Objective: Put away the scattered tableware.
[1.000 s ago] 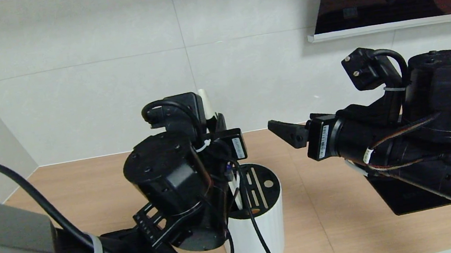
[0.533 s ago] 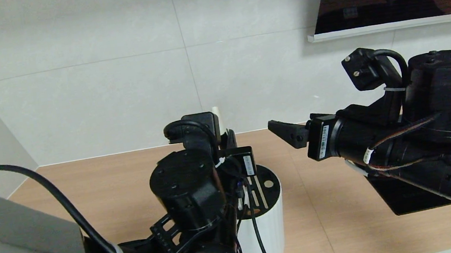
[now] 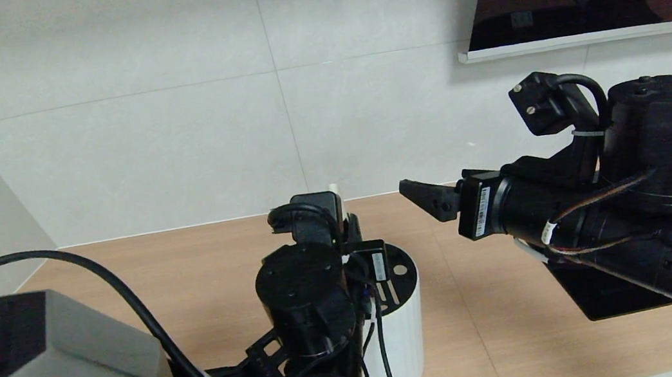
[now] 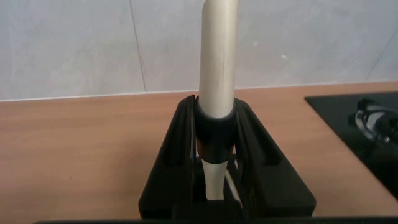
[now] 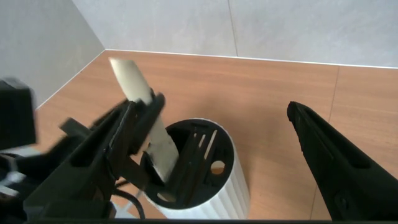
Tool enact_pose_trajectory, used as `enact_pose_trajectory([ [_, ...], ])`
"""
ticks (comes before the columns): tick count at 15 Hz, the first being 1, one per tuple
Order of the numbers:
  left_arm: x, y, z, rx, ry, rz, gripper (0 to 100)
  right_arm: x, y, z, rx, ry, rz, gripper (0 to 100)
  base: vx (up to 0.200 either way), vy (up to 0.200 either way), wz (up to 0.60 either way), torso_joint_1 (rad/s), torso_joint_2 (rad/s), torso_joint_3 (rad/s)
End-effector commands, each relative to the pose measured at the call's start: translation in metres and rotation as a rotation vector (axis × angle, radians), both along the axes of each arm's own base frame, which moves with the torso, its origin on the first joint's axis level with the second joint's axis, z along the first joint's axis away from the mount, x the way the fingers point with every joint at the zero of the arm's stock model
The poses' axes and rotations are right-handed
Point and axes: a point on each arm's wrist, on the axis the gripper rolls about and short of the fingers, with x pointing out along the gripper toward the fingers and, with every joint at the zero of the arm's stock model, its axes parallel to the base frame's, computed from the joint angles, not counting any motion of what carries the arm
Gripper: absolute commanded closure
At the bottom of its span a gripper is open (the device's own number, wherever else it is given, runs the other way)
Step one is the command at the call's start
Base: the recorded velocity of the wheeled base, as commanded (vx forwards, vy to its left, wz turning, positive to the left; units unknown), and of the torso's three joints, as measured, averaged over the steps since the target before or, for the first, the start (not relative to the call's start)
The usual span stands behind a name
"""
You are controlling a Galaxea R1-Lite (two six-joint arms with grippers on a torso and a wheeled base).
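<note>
Left gripper was clenched on a cream-coloured utensil, gripping it partway down the shaft so the handle end stuck up above the fingers and the lower end pointed down into the holder. The grip looked chosen to keep the piece close to upright for feeding it through the black slotted top. In the right wrist view it leaned a little toward the wall side. The utensil's lower end was already at or inside an opening in that top; how deep it sat couldn't be told, the arm hid it. The kind of utensil was unclear too, maybe a knife. The holder, a white cylinder, stood on the wooden countertop, with the left wrist directly over it. Right gripper hung apart to the right, raised off the counter, fingers spread and holding nothing, probably parked clear so it didn't crowd the insertion. The black cooktop lay under the right arm. Judged step: insertion near done, with release due once the piece seats. Risk: the tilt could jam it against a slot edge.
</note>
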Motion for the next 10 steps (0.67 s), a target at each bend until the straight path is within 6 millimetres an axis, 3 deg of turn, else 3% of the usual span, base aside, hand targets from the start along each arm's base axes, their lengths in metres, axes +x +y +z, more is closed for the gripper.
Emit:
enact_pose_trajectory([
  [1,0.001,-0.001,-0.011,0.027,0.023,0.001,100,0.000,0.000,0.000,0.000,0.000,0.000,0,0.000,0.000,0.00,0.000,0.00,0.000],
  [3,0.001,-0.001,-0.020,0.048,0.042,0.001,100,0.000,0.000,0.000,0.000,0.000,0.000,0,0.000,0.000,0.00,0.000,0.00,0.000],
  [10,0.000,0.000,-0.021,0.052,0.048,0.003,100,0.000,0.000,0.000,0.000,0.000,0.000,0,0.000,0.000,0.00,0.000,0.00,0.000],
])
